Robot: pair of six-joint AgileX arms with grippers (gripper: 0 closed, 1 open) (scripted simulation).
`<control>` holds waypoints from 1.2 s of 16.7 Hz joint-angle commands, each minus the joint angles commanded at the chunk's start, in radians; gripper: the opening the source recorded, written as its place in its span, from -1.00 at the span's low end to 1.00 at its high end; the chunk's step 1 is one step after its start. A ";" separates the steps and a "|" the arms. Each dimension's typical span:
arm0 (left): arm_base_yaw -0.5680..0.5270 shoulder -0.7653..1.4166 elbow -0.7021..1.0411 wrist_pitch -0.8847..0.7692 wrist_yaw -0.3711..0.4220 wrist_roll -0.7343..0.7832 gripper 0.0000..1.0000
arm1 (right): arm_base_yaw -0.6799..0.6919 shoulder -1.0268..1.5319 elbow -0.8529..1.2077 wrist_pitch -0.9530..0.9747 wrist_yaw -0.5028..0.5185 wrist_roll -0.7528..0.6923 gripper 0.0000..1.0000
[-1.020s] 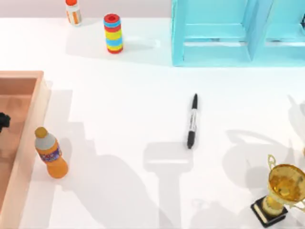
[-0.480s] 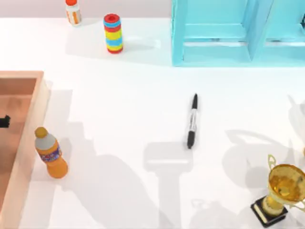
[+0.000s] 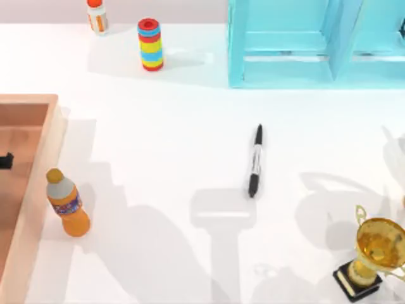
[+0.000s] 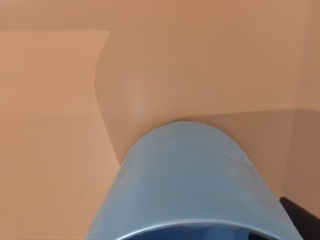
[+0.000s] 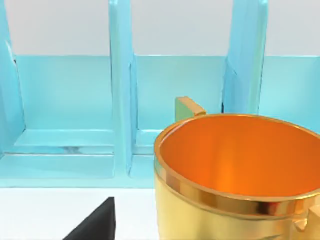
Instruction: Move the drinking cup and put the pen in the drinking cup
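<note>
Top view shows a white counter [image 3: 158, 126] with the pen [image 3: 255, 161] lying near the middle, black cap toward the near edge, well apart from an orange bottle [image 3: 67, 203] standing just beside a wooden tray [image 3: 39, 190] at the left side. A gold trophy cup [image 3: 373, 253] stands at the near right, a turquoise shelf unit [image 3: 297, 44] at the far right, and a striped ring stack [image 3: 150, 44] and a glue bottle [image 3: 97, 16] along the far edge. Left wrist view has the blue drinking cup [image 4: 185, 175] close up against the tray's tan inner wall; whether either end effector is open or closed cannot be told.
</note>
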 joint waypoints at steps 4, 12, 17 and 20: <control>-0.013 -0.006 0.105 -0.026 -0.007 -0.083 -1.00 | 0.000 0.000 0.000 0.000 0.000 0.000 1.00; -0.307 -0.041 0.421 -0.425 -0.008 -0.382 -1.00 | 0.000 0.000 0.000 0.000 0.000 0.000 1.00; -0.466 -0.085 0.497 -0.584 -0.002 -0.466 -1.00 | 0.000 0.000 0.000 0.000 0.000 0.000 1.00; -0.468 -0.085 0.498 -0.587 -0.002 -0.468 -1.00 | 0.000 0.000 0.000 0.000 0.000 0.000 1.00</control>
